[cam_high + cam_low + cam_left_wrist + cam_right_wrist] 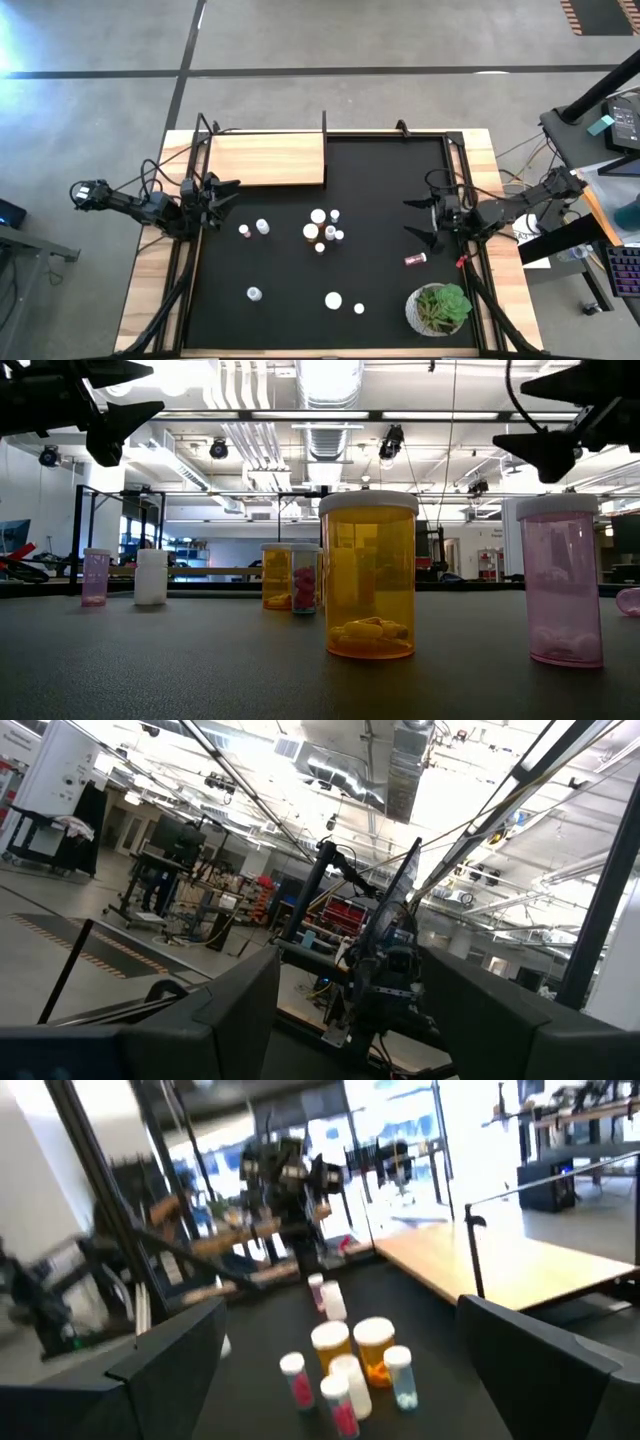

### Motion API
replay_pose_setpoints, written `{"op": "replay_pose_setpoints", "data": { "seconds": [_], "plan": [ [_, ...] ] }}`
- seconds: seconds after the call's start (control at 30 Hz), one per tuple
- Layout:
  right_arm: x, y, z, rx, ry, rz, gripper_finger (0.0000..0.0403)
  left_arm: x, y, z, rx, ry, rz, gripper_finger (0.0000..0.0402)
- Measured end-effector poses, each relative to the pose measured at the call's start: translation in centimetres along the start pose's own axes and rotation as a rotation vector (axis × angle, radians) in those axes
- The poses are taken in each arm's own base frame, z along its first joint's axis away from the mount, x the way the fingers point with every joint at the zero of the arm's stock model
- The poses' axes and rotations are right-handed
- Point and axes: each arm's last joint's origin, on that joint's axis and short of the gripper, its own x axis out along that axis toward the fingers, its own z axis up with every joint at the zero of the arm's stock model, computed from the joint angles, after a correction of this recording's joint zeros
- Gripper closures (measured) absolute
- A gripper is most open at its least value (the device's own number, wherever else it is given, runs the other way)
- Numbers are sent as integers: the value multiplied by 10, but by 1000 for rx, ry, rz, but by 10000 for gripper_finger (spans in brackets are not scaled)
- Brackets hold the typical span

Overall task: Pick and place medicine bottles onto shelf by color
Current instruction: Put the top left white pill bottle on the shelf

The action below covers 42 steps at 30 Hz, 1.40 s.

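Several small medicine bottles stand on their bases on the black mat [380,290]: a cluster at the middle [322,230], two left of it [253,229], others near the front [333,299]. A dark red one [415,259] lies on its side at the right. The light-wood shelf [265,158] lies at the far left. My left gripper [228,196] is open, raised above the mat's left edge. My right gripper [418,219] is open, raised above the mat's right part, facing the cluster [350,1365]. In the low view an orange bottle [368,575] stands nearest.
A green plant in a white pot [439,309] stands at the near right corner of the mat. Thin black posts [324,125] rise at the shelf's corners. Bare mat lies between the cluster and my right gripper.
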Motion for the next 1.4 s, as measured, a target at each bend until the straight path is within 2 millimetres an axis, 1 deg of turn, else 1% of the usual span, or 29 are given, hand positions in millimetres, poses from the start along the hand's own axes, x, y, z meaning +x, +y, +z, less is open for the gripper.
{"op": "replay_pose_setpoints", "data": {
  "seconds": [0.03,0.2,0.3,0.43,0.77,1.4],
  "plan": [
    [-2,-2,-2,3,-19,8,18,0,0,0,0,0,0,173],
    [-7,-2,6,-18,-81,39,18,0,0,0,0,0,0,173],
    [-7,-3,3,-93,-59,21,19,0,0,0,0,0,0,173],
    [-8,-5,2,-119,-48,-28,19,0,0,0,0,0,0,173],
    [-8,-5,2,45,-49,-27,19,0,0,0,0,0,0,173],
    [-8,-5,1,38,-48,-28,19,0,0,0,0,0,0,173]
  ]
}}
